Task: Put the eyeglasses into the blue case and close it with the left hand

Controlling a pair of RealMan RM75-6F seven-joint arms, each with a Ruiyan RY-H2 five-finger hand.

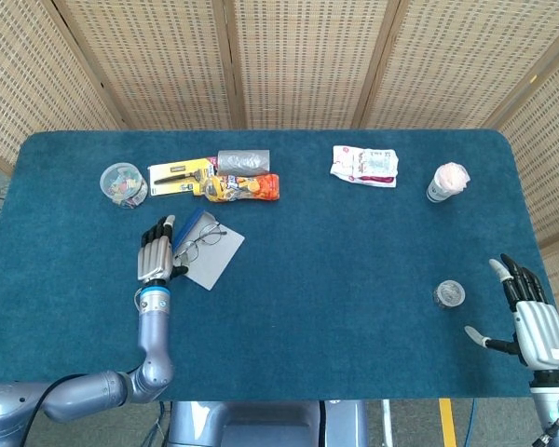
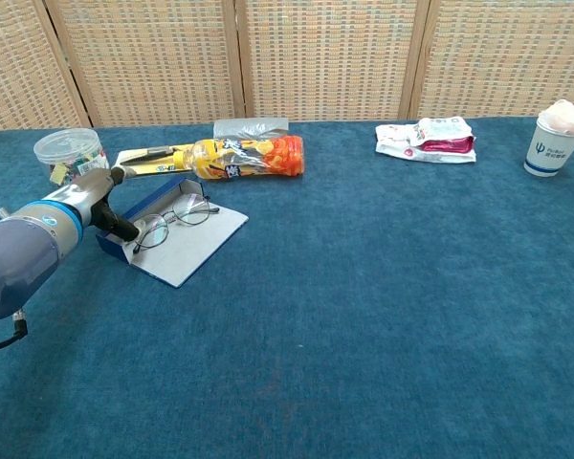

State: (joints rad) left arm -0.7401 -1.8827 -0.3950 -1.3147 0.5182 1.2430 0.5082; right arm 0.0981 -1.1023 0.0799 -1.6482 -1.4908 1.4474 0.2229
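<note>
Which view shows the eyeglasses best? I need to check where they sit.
The chest view: the eyeglasses show clearly, lying on the open blue case. The head view shows them small, from above.

The blue case lay open on the left part of the table, its pale inner flap spread flat toward the right and its narrow blue tray along the far-left edge. The thin wire-framed eyeglasses rested across it, lenses over the tray's edge and the flap, temples folded in. In the chest view the eyeglasses sat on the case, not enclosed.
</note>
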